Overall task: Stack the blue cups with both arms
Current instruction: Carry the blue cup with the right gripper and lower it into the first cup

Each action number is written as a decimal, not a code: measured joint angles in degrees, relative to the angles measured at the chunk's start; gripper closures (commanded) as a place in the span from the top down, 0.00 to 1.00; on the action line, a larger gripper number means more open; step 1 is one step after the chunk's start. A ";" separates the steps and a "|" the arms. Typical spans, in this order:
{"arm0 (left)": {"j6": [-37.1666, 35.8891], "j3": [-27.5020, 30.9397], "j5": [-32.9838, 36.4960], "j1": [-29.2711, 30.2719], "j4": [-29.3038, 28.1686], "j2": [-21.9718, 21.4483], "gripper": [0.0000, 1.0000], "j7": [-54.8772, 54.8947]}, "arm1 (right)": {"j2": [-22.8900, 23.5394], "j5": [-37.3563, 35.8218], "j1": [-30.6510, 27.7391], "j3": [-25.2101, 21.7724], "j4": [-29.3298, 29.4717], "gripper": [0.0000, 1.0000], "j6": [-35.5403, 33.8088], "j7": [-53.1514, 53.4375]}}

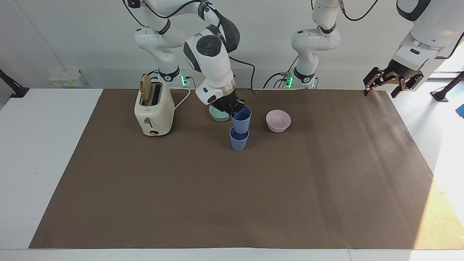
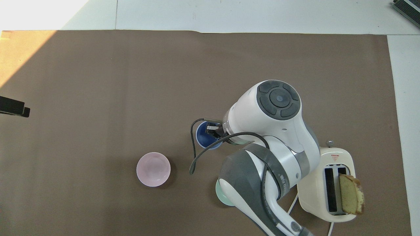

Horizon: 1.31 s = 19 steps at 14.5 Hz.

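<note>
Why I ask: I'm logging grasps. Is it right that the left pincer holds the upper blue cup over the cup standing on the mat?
Not the left: the right pincer holds the upper blue cup over the standing cup, as the facing view shows. The left pincer waits over the mat's edge.

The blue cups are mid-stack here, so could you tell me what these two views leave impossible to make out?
- Overhead view: the standing cup is hidden under the held cup, itself partly covered by the right arm.
- Facing view: how deep the held cup sits in the standing cup cannot be told.
- Mint-green bowl: partly hidden by the right end effector; overhead, by the arm.
- Left end effector: overhead, only a dark tip shows at the edge.
</note>
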 measured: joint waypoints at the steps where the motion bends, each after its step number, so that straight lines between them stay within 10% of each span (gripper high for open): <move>1: -0.02 0.00 0.00 0.00 0.00 0.00 1.00 0.00 | 0.00 0.00 -0.21 0.00 -0.01 0.00 0.00 0.00; 10: -0.08 0.00 0.00 0.00 0.00 0.00 1.00 0.00 | 0.60 -0.01 -0.75 -0.10 -2.07 0.00 3.38 -0.10; 11: -0.08 0.00 0.00 0.00 0.00 0.00 1.00 0.00 | 0.73 -0.01 -0.75 -0.10 -2.26 0.19 3.45 -0.10; 12: -0.09 0.00 0.00 0.00 0.00 0.00 1.00 0.00 | 0.80 -0.01 -0.75 -0.10 -2.33 0.90 3.46 -0.10; 19: -0.09 -0.01 0.00 0.00 -0.01 0.00 1.00 0.00 | 0.80 -0.01 -0.76 0.03 -2.29 1.00 3.58 -0.10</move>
